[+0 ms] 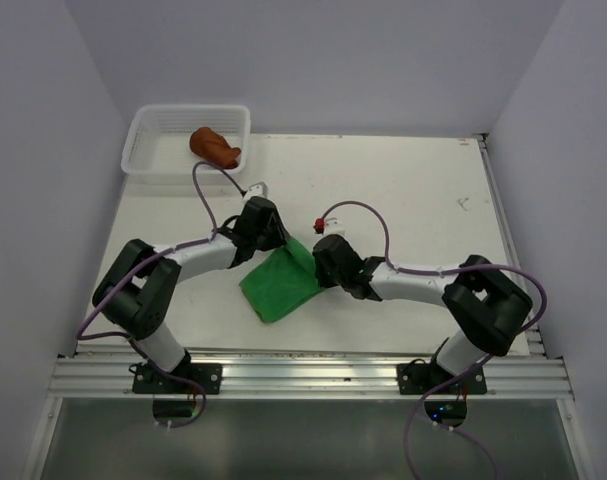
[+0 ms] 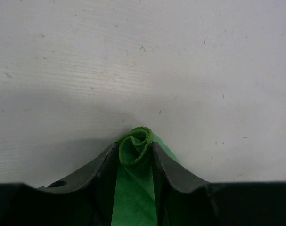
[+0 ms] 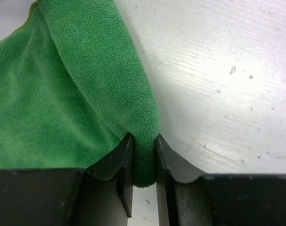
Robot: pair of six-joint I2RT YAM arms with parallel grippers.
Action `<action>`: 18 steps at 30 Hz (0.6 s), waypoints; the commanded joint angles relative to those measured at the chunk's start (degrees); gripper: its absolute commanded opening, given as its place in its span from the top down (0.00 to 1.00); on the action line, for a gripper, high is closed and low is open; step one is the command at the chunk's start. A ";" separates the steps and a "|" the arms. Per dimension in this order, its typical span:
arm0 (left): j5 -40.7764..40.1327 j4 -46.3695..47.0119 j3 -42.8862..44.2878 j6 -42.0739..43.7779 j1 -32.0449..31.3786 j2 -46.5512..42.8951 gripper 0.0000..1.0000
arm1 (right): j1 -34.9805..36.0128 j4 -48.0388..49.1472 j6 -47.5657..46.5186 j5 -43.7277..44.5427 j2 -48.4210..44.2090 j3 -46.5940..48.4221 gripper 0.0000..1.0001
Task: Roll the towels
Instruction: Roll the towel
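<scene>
towel job looks half done: brown towel (image 1: pixel 215 147) sits bundled in the basket (image 1: pixel 148 160), green towel (image 1: pixel 278 285) lies mid table (image 1: pixel 413 200), left gripper (image 2: pixel 134 147) opening round its coiled end, right gripper (image 3: pixel 143 139) pinching the folded edge opposite, likely keeping the roll tight and even.

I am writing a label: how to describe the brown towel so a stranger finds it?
At the table's far left corner stands a white mesh basket. The brown towel lies bunched inside it. The only other cloth, the green towel, lies at mid-table.
</scene>
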 commanded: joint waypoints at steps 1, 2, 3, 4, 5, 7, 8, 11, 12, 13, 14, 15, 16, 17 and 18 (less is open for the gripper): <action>-0.34 -2.83 2.32 0.03 2.38 -3.43 0.62 | 1.33 -3.71 -0.93 6.74 -1.19 -2.75 1.00; 0.10 -2.91 2.23 0.03 2.64 -4.05 0.62 | 1.59 -3.53 -1.02 7.88 -1.28 -3.02 1.00; 0.36 -2.91 2.06 0.03 3.08 -4.40 0.62 | 2.38 -3.53 -0.93 8.59 -1.37 -3.02 1.00; 0.89 -2.91 2.06 0.12 3.26 -4.75 0.62 | 2.91 -3.18 -1.37 9.12 -1.37 -3.02 1.00; 1.07 -3.00 2.06 0.12 3.35 -5.28 0.62 | 3.43 -3.26 -1.54 10.69 -1.28 -2.85 1.00; 1.86 -3.09 2.06 0.12 3.52 -5.90 0.62 | 5.63 -4.14 -2.07 13.67 -0.93 -2.32 1.00; 2.12 -3.09 2.06 0.03 3.53 -6.33 0.62 | 6.42 -4.66 -1.99 15.00 -0.67 -1.97 1.00; 3.09 -3.09 2.06 -0.23 3.44 -7.30 0.61 | 9.06 -7.82 -1.81 20.27 0.91 0.05 1.00; 3.35 -3.00 1.97 -0.32 3.44 -7.57 0.61 | 10.11 -8.79 -1.46 22.98 1.35 1.36 1.00; 3.62 -3.09 1.97 -0.32 3.44 -7.74 0.61 | 10.55 -9.93 -1.63 23.88 2.23 1.81 1.00; 3.71 -3.09 1.97 -0.24 3.44 -8.09 0.61 | 11.60 -10.47 -1.55 25.28 2.67 2.68 1.00; 3.79 -3.26 1.97 -0.24 3.44 -8.27 0.61 | 11.87 -10.99 -1.55 26.95 3.11 3.13 1.00; 3.97 -3.27 1.97 -0.24 3.52 -8.44 0.61 | 12.22 -12.30 -1.72 27.92 4.07 3.65 1.00; 4.32 -3.27 1.97 -0.15 3.61 -8.62 0.61 | 13.01 -13.10 -1.72 28.97 4.69 4.88 1.00; 4.58 -3.27 1.97 -0.15 3.70 -8.71 0.60 | 13.37 -13.72 -1.81 30.03 5.22 5.41 1.00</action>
